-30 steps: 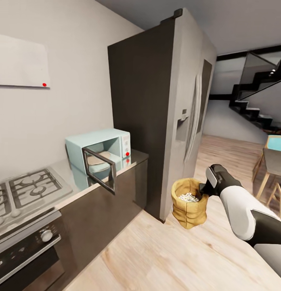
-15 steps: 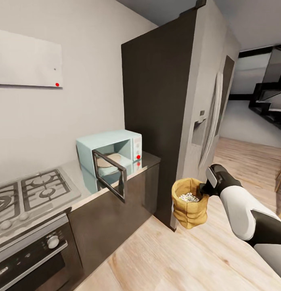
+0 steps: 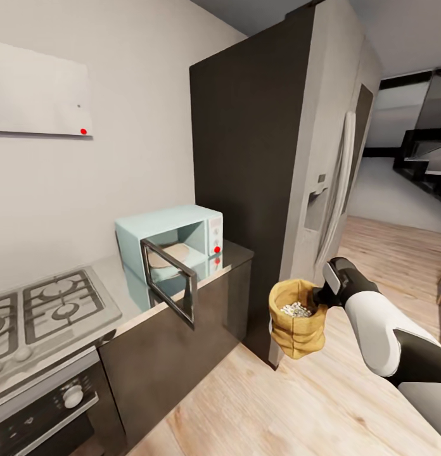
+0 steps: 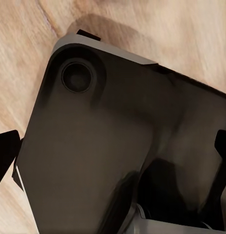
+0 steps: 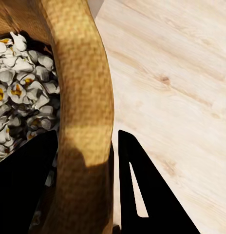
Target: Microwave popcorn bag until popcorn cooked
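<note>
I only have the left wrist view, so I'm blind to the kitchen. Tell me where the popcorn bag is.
Observer: The popcorn bag hangs over the wooden floor, held by the right tool.
Operator: Confirm the grip.
Observer: In the right wrist view one finger is inside the bag and the other outside, pinching the rolled rim.
Operator: Report the microwave door.
Observer: The microwave sits on the countertop, its door swung open.

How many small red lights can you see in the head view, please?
2: one on the microwave control panel, its red light low by the knobs; one red dot on the white wall unit. Others may be hidden.
</note>
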Controlling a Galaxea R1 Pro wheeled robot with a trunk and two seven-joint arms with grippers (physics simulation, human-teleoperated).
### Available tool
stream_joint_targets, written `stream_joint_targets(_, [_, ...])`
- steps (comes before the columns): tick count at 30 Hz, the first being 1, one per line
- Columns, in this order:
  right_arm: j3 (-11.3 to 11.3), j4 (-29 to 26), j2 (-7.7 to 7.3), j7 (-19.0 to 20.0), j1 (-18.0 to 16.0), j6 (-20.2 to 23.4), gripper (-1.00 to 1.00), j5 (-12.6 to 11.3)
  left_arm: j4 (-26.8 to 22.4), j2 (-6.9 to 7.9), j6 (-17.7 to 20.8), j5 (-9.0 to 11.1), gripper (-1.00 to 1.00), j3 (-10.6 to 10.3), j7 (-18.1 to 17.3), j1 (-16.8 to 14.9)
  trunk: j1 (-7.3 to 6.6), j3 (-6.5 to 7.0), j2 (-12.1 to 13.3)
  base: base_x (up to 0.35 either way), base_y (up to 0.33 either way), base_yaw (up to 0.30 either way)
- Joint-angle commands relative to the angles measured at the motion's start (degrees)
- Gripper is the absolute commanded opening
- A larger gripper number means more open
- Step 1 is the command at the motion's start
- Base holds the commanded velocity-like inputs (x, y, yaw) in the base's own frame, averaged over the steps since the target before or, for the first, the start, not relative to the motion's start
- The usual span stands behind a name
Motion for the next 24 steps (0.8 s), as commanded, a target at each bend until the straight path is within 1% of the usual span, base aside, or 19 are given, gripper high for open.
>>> stream_joint_targets(1, [-0.5,-0.1,0.05,0.1,-0.1,0.2,-1.00,0.5,-0.1,-0.01,-0.1,0.2,1.00,0.1,0.0,0.0,0.01,-0.06,0.0,0.004,0.000,0.065])
stream_joint_targets(5, [-0.5,-0.1,0.05,0.2,-0.1,0.2,-1.00,0.4,-0.1,-0.01,-0.1,0.3,1.00,0.1,0.0,0.0,0.01,-0.06,0.0,0.001,0.000,0.205])
stream_joint_targets(24, [-0.5,-0.1,-0.02,0.2,-0.1,0.3,-1.00,0.5,-0.1,-0.01,-0.1,0.3,1.00,0.1,0.0,0.0,0.01,-0.06,0.0,0.000,0.000,0.265])
